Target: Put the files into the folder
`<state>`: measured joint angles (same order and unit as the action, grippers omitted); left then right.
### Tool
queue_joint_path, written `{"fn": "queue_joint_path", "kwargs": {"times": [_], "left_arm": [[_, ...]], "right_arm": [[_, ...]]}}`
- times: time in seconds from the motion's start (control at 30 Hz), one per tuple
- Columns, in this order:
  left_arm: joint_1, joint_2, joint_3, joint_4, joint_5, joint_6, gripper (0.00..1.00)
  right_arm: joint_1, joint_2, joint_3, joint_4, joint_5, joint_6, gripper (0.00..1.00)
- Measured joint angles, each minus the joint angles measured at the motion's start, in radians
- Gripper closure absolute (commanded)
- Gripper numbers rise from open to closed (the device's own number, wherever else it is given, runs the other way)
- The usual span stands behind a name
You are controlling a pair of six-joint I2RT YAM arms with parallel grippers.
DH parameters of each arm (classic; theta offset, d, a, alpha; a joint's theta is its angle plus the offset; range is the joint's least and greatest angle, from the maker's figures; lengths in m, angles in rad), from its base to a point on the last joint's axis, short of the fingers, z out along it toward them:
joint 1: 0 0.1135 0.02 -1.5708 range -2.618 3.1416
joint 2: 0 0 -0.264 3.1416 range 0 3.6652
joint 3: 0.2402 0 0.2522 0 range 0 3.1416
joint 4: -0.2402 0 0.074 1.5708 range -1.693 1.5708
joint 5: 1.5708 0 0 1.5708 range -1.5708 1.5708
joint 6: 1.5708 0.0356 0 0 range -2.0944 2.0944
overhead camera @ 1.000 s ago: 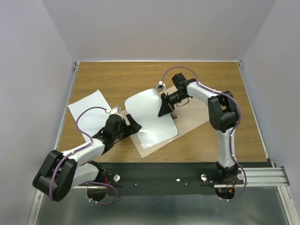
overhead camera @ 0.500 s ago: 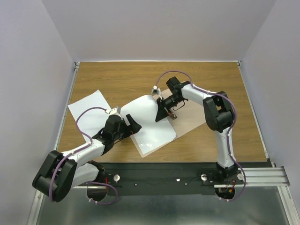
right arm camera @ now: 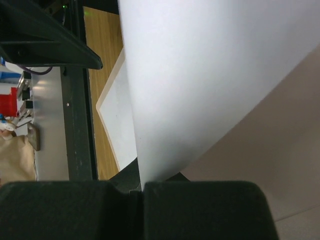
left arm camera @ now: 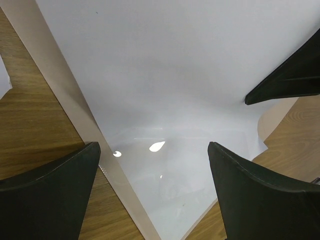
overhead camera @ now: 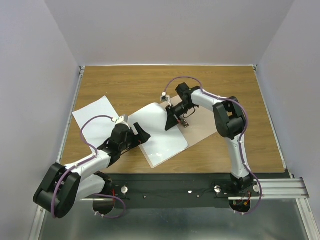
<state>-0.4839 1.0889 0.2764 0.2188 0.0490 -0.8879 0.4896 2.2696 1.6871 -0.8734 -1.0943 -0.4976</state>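
Looked roughly halfway through, maybe a bit less. Spotted the folder (overhead camera: 202,128) lying open and flat on the wooden surface (overhead camera: 130,85), with the first sheet (overhead camera: 159,132) draped over its left leaf but not settled. Far edge lifted and curled, pinched tight in the right gripper (overhead camera: 172,119). Confirmed from the right wrist view too: clamped on that paper edge, sheet rising straight out of the closed fingers, pale inside of the folder showing behind. Couldn't call that one filed yet. Also seemed a touch skewed, with a tan strip of folder left bare along the near-left edge.

Found the left gripper (overhead camera: 141,134) parked low at the near-left side of the folder, fingers spread wide with nothing between them, hanging over paper and folder rim in its own wrist view. Couldn't tell whether pressing on the paper or just above it.

Noticed the second sheet (overhead camera: 95,107) off to the left on the bare wood, apart from the folder and partly hidden under the left arm. Lying loose, nothing gripping it.

Left to do, at a guess: lay the first sheet flat and squared, let go, fetch the second sheet, get it onto the first, probably shut the cover after. Expected thin paper to be a pain to peel off flat wood, honestly.
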Motion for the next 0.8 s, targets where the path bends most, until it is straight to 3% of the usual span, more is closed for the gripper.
{"fn": "queue_joint_path", "kwargs": {"times": [0.8], "left_arm": [[0.0, -0.032, -0.021, -0.003, 0.0, -0.007, 0.02]], "right_arm": [[0.046, 0.036, 0.007, 0.014, 0.078, 0.133, 0.99]]}}
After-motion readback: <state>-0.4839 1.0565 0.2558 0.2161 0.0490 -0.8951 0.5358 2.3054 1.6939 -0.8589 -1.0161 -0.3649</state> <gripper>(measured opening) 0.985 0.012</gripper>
